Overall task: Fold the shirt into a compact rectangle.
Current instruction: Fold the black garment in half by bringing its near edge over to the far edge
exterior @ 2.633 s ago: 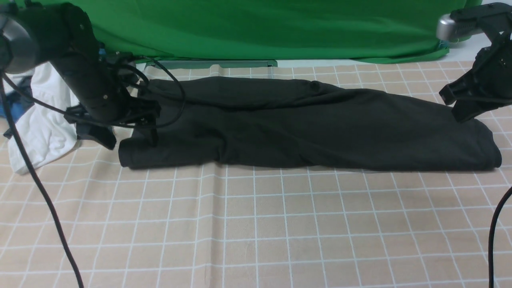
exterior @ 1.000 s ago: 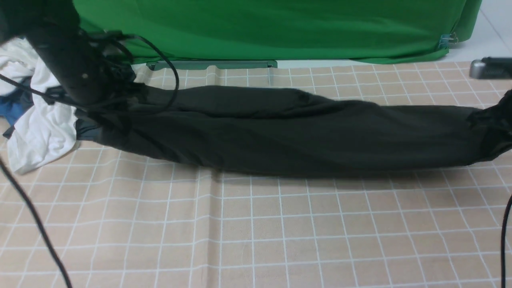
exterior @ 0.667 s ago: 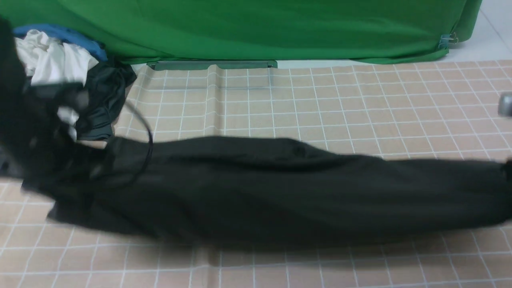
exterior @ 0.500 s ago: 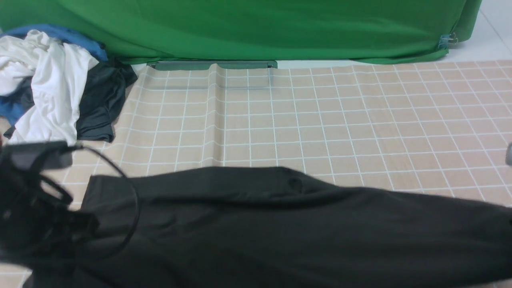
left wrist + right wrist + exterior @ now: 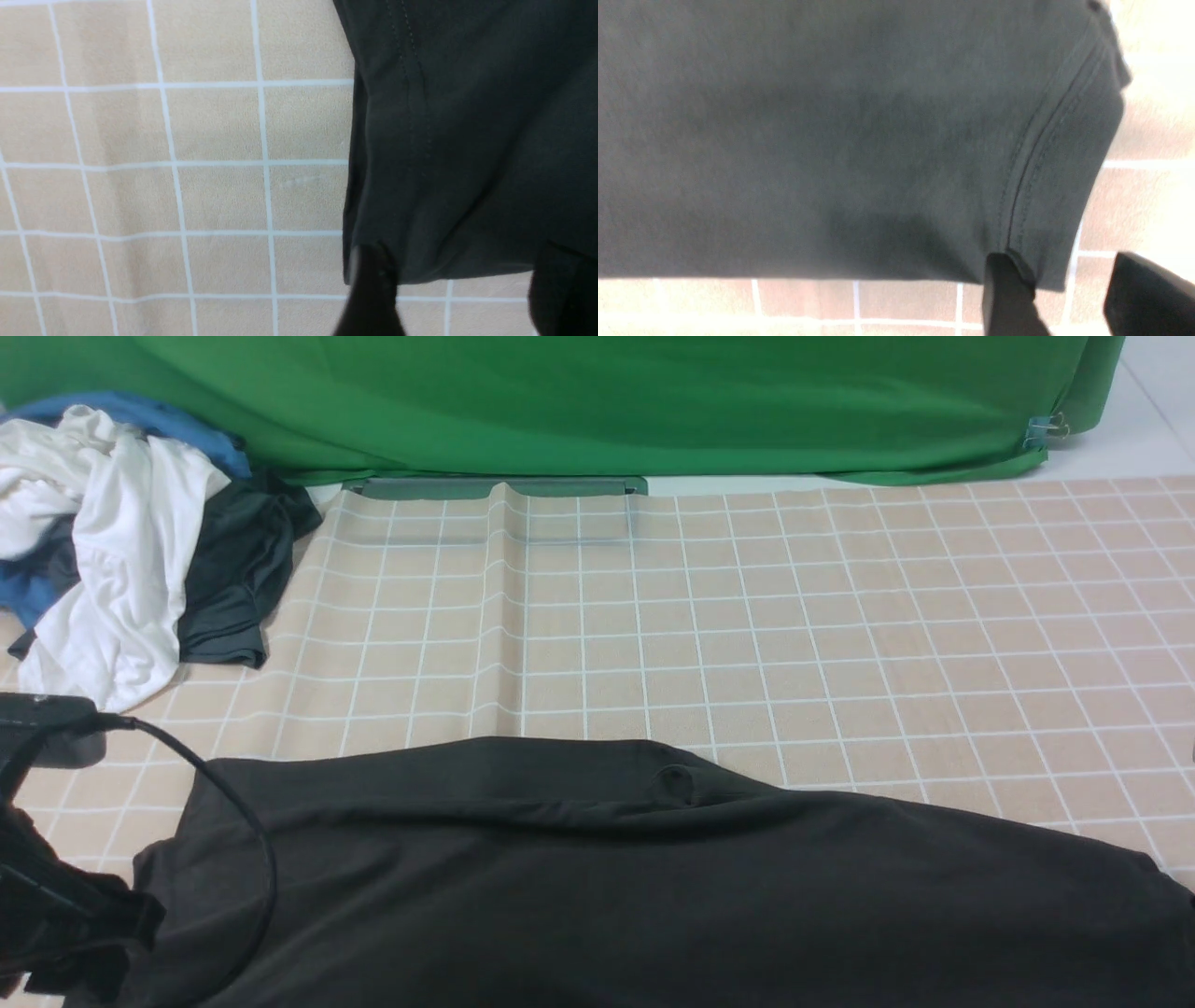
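Front view and wrist views are being read together: the shirt (image 5: 653,887) is lying as a long folded band on the tabletop (image 5: 747,616), one corner between the parted, empty left fingers (image 5: 371,289) and another between the right fingers (image 5: 1008,298), with crosswise folds seemingly left to do.

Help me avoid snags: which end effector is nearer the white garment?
Left. The left end effector is at the shirt's left corner, on the white garment's side; the right end effector is at its opposite corner.

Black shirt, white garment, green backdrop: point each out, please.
black shirt (image 5: 653,887), front view, middle of its body.
white garment (image 5: 117,597), front view, its hanging front fold.
green backdrop (image 5: 607,401), front view, centre of the cloth.
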Robot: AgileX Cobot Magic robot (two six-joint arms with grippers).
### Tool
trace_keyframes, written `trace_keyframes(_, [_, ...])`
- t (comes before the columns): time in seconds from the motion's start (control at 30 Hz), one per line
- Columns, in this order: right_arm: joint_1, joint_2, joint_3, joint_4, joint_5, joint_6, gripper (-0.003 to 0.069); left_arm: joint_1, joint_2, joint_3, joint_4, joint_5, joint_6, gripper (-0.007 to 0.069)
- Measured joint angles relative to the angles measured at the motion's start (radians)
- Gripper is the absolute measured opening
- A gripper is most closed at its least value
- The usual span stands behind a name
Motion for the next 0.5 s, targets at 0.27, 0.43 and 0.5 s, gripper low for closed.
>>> trace_keyframes(0.27, [0.0,0.0,0.0,0.0,-0.006,0.033,0.0341,0.0,0.025,-0.041,-0.2,-0.147,0.037,0.0445])
trace_keyframes(0.43, [0.0,0.0,0.0,0.0,-0.035,0.035,0.0341,-0.013,0.177,-0.044,-0.24,-0.219,0.094,0.0152])
trace_keyframes(0.5, [0.0,0.0,0.0,0.0,-0.039,0.035,0.0341,-0.013,0.247,-0.046,-0.216,-0.232,0.101,0.0064])
